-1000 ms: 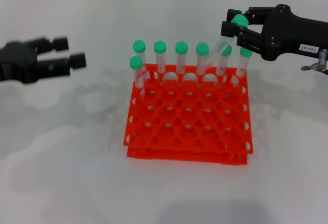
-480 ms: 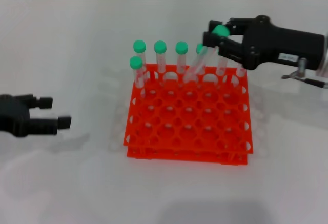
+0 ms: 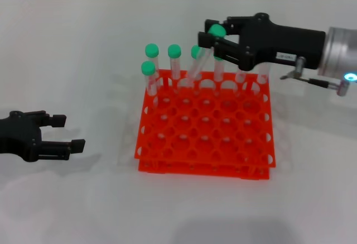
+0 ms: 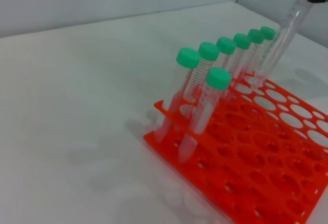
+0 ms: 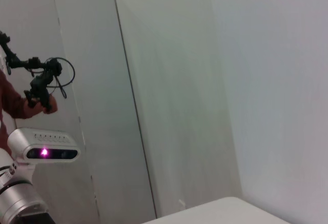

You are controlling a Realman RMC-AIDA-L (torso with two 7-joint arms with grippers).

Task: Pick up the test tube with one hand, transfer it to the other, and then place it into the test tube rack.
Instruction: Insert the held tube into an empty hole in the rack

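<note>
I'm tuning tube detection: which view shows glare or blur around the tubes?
Head view: the test tube in the right gripper is clear and faint against the white table; shadows are soft. Left wrist view: the test tube rack blurs at its near edge. Right wrist view: no tubes.

White tabletop [image 3: 83, 48], pale grey panelled wall [image 5: 169, 80] with vertical seams.
</note>
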